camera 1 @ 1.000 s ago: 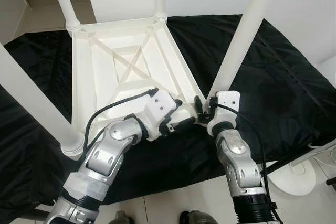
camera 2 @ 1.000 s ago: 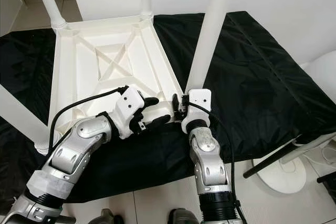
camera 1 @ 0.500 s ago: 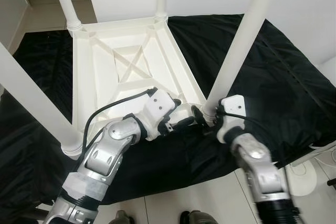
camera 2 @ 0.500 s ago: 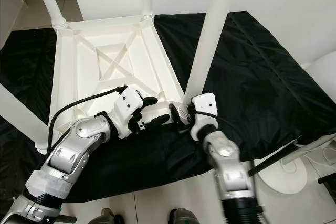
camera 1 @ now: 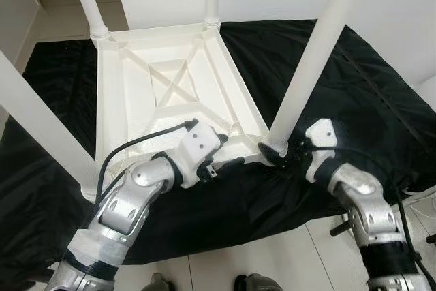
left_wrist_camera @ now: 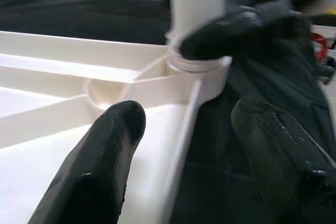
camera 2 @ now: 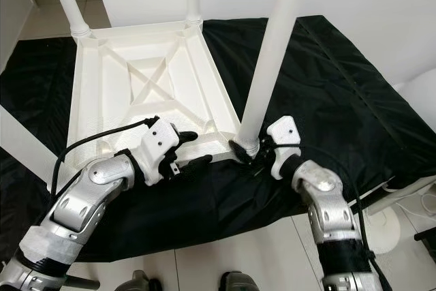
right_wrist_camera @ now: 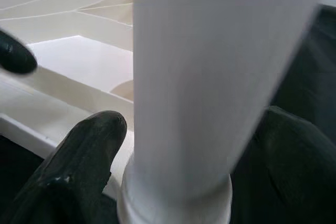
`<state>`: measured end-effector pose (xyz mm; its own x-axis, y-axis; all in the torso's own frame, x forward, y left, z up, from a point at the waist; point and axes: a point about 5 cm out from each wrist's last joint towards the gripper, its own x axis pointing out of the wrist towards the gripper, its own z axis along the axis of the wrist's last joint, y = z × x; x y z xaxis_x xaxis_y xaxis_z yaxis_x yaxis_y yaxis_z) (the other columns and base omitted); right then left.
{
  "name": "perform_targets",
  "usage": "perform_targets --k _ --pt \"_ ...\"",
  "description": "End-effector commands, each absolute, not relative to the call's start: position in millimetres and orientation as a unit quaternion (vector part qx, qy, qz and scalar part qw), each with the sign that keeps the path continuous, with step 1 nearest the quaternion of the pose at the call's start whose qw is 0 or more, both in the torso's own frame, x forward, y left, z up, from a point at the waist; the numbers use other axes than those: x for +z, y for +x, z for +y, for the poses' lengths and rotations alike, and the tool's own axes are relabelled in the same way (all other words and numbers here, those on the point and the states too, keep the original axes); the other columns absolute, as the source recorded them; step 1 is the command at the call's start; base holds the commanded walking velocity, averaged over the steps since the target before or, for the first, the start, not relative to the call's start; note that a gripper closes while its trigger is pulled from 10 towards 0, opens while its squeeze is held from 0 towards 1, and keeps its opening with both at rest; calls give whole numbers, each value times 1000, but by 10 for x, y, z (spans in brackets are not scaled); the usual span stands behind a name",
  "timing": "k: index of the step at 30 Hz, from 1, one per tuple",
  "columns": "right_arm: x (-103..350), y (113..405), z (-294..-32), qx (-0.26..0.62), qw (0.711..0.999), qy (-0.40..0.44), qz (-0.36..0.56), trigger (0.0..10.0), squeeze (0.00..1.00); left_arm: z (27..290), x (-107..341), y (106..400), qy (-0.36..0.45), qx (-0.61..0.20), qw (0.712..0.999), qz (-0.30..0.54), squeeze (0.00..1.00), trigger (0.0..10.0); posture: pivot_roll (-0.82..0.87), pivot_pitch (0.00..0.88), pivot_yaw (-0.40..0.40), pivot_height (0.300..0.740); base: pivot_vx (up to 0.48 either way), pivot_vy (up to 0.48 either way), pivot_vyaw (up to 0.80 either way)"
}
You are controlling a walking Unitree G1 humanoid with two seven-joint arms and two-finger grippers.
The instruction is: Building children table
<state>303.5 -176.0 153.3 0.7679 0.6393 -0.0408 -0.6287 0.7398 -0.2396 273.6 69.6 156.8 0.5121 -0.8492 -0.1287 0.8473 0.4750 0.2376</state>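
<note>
Presently we find the white plastic children's table [camera 1: 170, 93] lying upside down on a black fabric sheet [camera 1: 354, 100], its ribbed underside facing up and its round white legs standing upward from the corners. The sheet covers a raised surface; pale floor tiles [camera 1: 231, 264] show along its near edge.

The near-right white cylindrical leg [camera 1: 310, 66] stands in its corner socket, leaning slightly. We note the right claw [camera 2: 253, 151] at the base of this leg, reaching in from the robot's right. In the right wrist view the leg [right_wrist_camera: 210, 77] sits between the two black fingers [right_wrist_camera: 79, 161], one on each side of it just above the collar. The fingers stand open around the leg; we record the claw as not clamped on it.

The left claw [camera 1: 228, 158] rests at the near edge of the table frame, just beside that same corner. Its fingers [left_wrist_camera: 105, 150] stand apart, straddling the frame's rim, one over the white underside and the other over the black sheet. We cannot tell whether either finger touches the rim.

A white round pedestal base [camera 2: 371, 226] stands on the floor at the right.
</note>
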Motion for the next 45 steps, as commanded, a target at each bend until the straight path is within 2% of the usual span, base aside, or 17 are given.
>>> perform_targets --k 1,6,7,8,9,20,21,25,27,28,32,38,45 --pt "1471 3057 -1730 356 926 -129 -10 10000 0 664 1558 2656 140 -551 823 5 0 10000 -103 68 23 740 0 0 0" --pt "1461 3169 -1689 373 918 -136 -5 10000 0 651 1555 2664 144 -551 822 6 0 10000 -101 70 25 740 0 0 0" --pt "1455 3186 -1684 380 915 -137 -3 5608 0 647 1559 2669 146 -549 823 5 0 10000 -100 69 24 740 0 0 0" --pt "1455 3186 -1684 380 915 -137 -3 5608 0 647 1559 2669 146 -549 823 5 0 10000 -100 69 24 740 0 0 0" --pt "1443 3194 -1703 386 912 -137 0 0 0 648 1567 2674 146 -547 824 4 0 10000 -97 70 21 740 0 0 0" --pt "1390 3188 -1763 374 919 -121 -3 0 0 613 1557 2678 143 -543 828 4 0 10000 -110 71 22 740 0 0 0" --pt "1387 3181 -1750 373 920 -117 -4 10000 0 613 1560 2680 143 -543 828 4 0 10000 -112 74 21 740 0 0 0" --pt "1381 3165 -1723 365 924 -113 -9 10000 0 619 1568 2691 143 -542 828 4 0 10000 -113 75 22 740 0 0 0" --pt "1329 3216 -1743 275 953 -128 2 10000 0 634 1562 2742 145 -524 839 4 0 10000 -113 77 20 740 0 0 0" --pt "1327 3217 -1739 257 958 -124 1 10000 0 635 1569 2744 143 -523 840 2 0 10000 -113 77 20 740 0 0 0" --pt "1328 3203 -1706 243 964 -109 -1 10000 0 630 1580 2736 139 -525 840 0 0 10000 -113 77 20 740 0 0 0" --pt "1312 3134 -1467 170 985 -38 0 10000 0 628 1561 2719 147 -530 835 2 0 10000 -114 80 25 740 0 0 0" --pt "1316 3000 -1208 65 998 -7 -13 10000 0 632 1559 2722 148 -530 835 2 0 10000 -112 77 22 740 0 0 0"
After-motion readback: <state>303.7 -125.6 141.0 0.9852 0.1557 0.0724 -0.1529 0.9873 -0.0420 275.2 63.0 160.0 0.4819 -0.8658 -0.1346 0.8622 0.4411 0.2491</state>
